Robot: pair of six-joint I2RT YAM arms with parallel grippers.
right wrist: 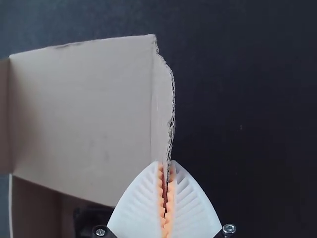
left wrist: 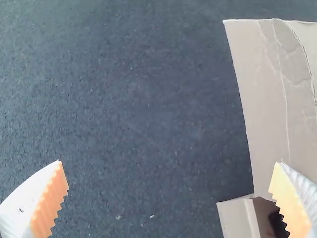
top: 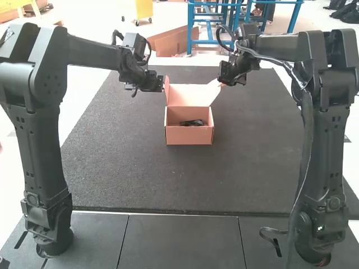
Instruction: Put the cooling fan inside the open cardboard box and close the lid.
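The open cardboard box (top: 189,134) stands mid-mat with its lid (top: 190,95) upright at the back. The black cooling fan (top: 192,123) lies inside it; a dark corner of the fan (right wrist: 88,218) peeks below the lid (right wrist: 84,119) in the right wrist view. My right gripper (top: 225,82) is at the lid's upper right corner, and the right gripper (right wrist: 166,167) is shut on the torn edge of the lid's side flap. My left gripper (top: 159,84) hangs at the lid's upper left corner, and the left gripper (left wrist: 168,201) is open, with the lid (left wrist: 277,89) beside one finger (left wrist: 290,198).
A black mat (top: 112,157) covers the table around the box. Dark table panels (top: 179,241) lie along the near edge, with both arm bases at the front corners.
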